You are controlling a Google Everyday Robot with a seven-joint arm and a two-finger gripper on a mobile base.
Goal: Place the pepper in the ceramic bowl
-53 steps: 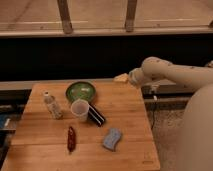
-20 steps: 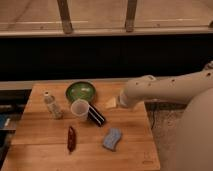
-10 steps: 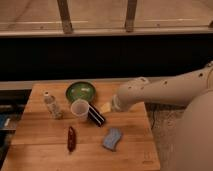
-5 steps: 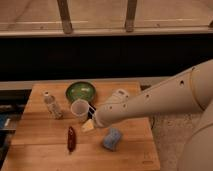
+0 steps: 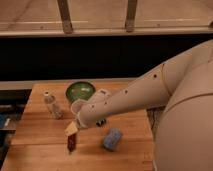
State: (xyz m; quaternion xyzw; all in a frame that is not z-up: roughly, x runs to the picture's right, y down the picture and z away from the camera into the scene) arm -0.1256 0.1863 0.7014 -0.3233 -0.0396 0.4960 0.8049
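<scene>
The pepper, small and dark red, lies on the wooden table near its front left. My gripper hangs directly over the pepper's far end, well above it, with the arm reaching in from the right. The ceramic bowl, green and glossy, sits at the back of the table, behind the gripper and apart from it.
A whitish plastic cup stands just in front of the bowl, partly hidden by my arm. A small bottle stands to the left. A blue object lies to the right of the pepper. A black bar peeks out under the arm.
My arm has swept from the table's right side leftward and down; the gripper now hangs well above the pepper. The objects on the table have not moved.
</scene>
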